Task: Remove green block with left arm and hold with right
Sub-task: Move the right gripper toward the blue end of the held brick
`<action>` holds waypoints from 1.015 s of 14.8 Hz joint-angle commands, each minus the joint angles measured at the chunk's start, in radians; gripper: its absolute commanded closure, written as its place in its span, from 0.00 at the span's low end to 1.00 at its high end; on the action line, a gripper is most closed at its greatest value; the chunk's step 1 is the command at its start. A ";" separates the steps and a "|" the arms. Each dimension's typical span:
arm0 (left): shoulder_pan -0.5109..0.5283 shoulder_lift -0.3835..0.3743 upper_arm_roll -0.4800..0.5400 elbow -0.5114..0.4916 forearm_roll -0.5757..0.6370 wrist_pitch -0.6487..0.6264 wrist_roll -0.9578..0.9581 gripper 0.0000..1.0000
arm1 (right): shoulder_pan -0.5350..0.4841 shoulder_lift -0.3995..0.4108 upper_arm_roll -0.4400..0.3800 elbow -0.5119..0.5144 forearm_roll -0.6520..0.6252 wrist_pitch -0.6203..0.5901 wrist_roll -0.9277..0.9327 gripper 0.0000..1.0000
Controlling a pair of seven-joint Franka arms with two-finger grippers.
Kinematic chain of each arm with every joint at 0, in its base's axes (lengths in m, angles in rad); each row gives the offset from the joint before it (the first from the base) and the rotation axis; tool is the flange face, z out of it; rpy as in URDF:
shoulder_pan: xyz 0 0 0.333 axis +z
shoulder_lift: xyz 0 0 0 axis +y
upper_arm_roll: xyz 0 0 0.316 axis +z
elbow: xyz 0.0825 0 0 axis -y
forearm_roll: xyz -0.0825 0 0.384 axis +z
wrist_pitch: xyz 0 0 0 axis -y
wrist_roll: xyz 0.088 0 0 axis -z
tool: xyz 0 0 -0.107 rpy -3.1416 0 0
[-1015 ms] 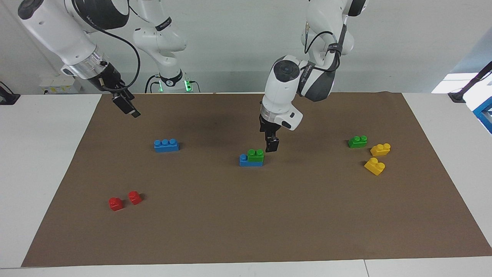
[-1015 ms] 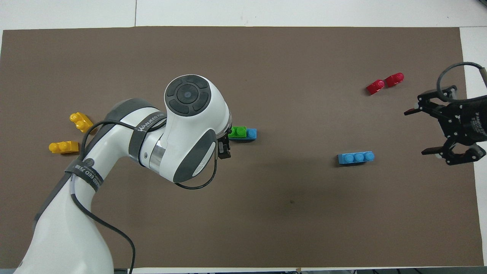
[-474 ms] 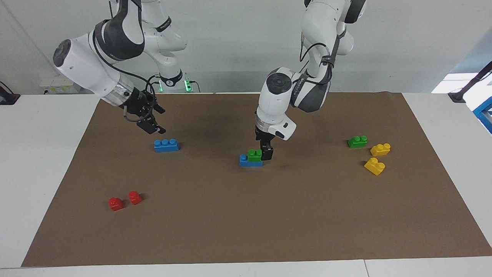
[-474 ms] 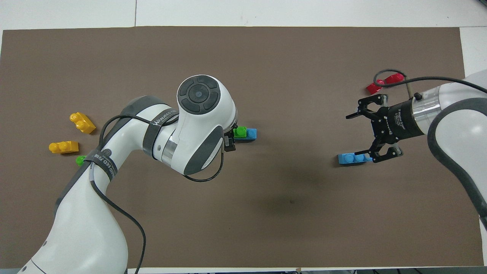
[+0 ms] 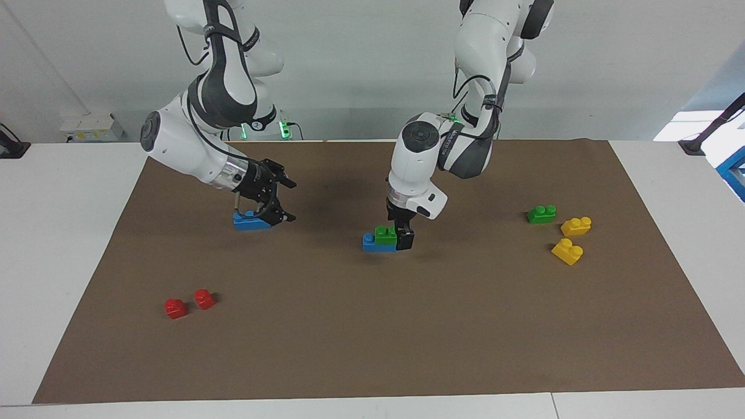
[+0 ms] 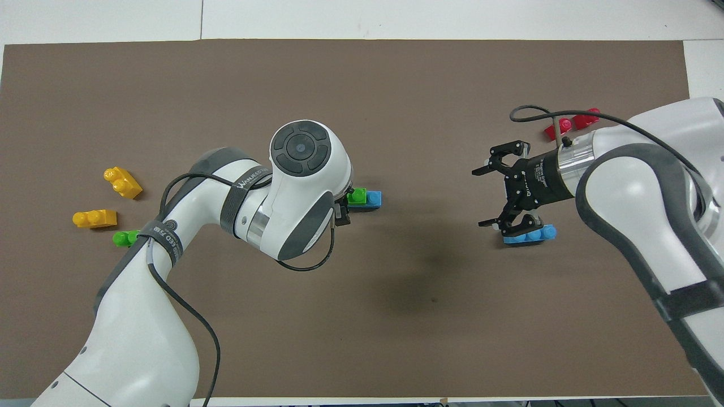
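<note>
Left gripper (image 5: 401, 237) is coming down above the green block (image 5: 386, 234), which sits stacked on a blue brick (image 5: 372, 243) mid-mat; jaws look spread w/ no grip yet, one finger (image 5: 405, 238) showing at the block's end toward the left arm's side, the other hidden. Right gripper (image 5: 273, 201) hangs over a second, loose blue brick (image 5: 247, 222) toward the right arm's end of the table, jaws wide, holding nothing, well apart from the stack. Biggest risk, imo: if the left pulls up before the right pins the lower brick, both bricks prob lift together or the stack tips, since studs hold tight and nothing anchors the base. Second risk: the right closes on the wrong blue brick, the loose one it's over now, not the one under the green. Third: if the left finger ends up low, near the seam, it may pinch the blue brick too and jam the separation. Also two arms converging on one small stack means finger clash if the right comes in from the same end as the left. Room-wise, plenty: brown mat (image 5: 372, 349) is bare around the stack on all sides, esp. between it and the right gripper. Other green brick (image 5: 541, 214) and yellow bricks (image 5: 567, 251) cluster toward the left arm's end, red blocks (image 5: 176, 308) farther from the robots toward the right arm's end; none crowd the work. Mat edges are well off.
</note>
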 commanded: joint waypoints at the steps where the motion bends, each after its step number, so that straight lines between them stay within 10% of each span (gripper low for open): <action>1: -0.029 -0.006 0.013 -0.047 0.034 0.056 -0.040 0.00 | 0.032 0.023 0.000 -0.017 0.054 0.073 0.014 0.02; 15: -0.039 -0.007 0.015 -0.073 0.049 0.063 -0.073 0.00 | 0.180 0.210 0.000 -0.001 0.161 0.399 -0.009 0.02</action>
